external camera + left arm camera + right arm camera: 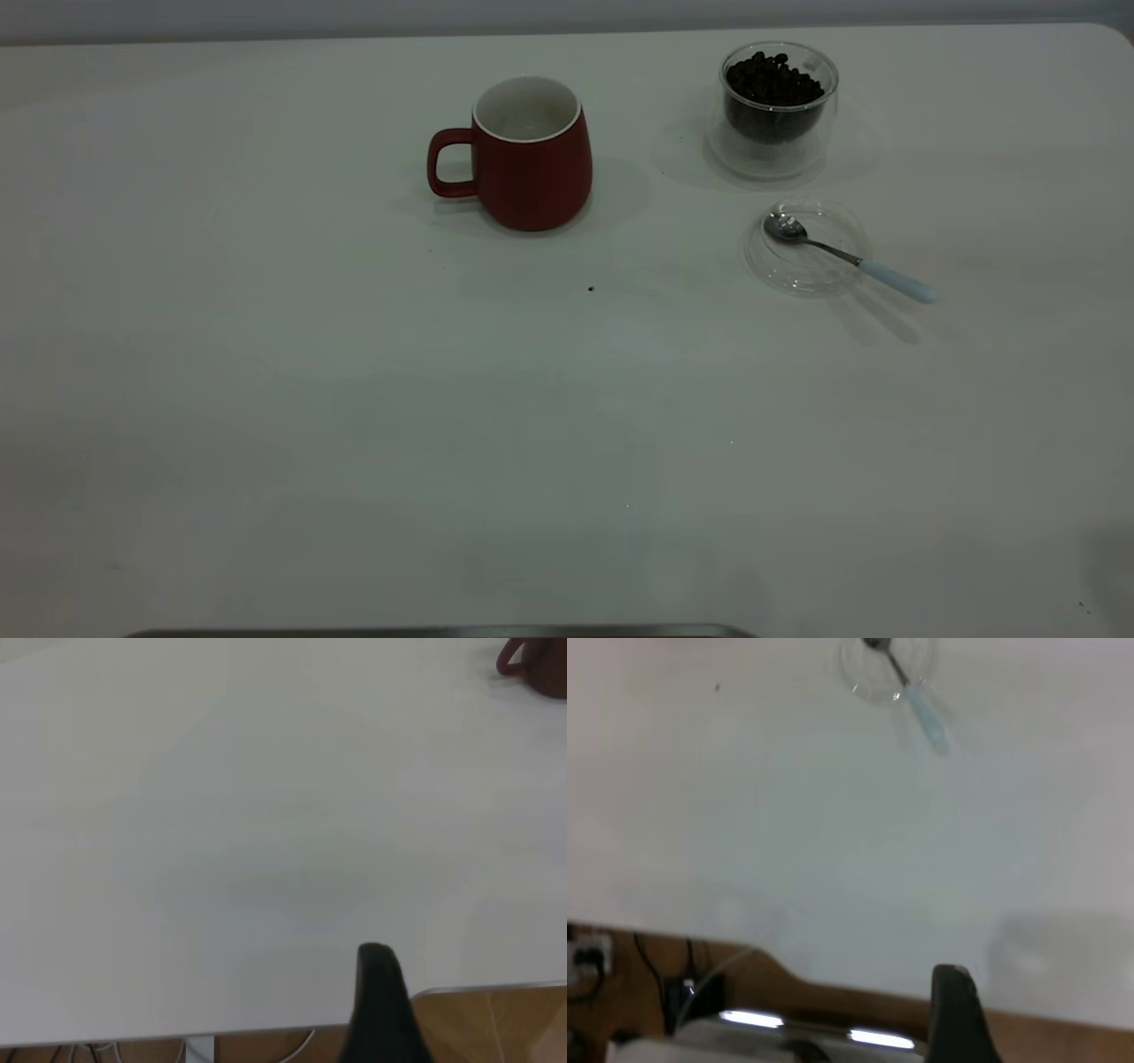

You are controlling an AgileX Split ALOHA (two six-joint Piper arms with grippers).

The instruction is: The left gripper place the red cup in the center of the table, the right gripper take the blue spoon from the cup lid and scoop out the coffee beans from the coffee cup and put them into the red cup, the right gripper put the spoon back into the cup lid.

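You are looking at a task barely started: the red cup (530, 155) is sitting toward the worktop's (354, 425) far edge, the blue spoon (846, 257) is resting on the cup lid (802, 266), the coffee beans (772, 81) are filling the coffee cup (772, 111), and both grippers are open.

A matt, smooth white table (354, 425) carries a dark red cup (530, 173) of glazed ceramic with a soft sheen and a white inside. Well away from both grippers, the clear glass coffee cup (772, 146) holds dull dark coffee beans (773, 80). The cup lid (802, 266) is transparent glass; across it lies the blue spoon (850, 257), shiny metal bowl and stem, pale smooth handle. Beyond the table edge, wood-grain flooring (496, 1023) shows.
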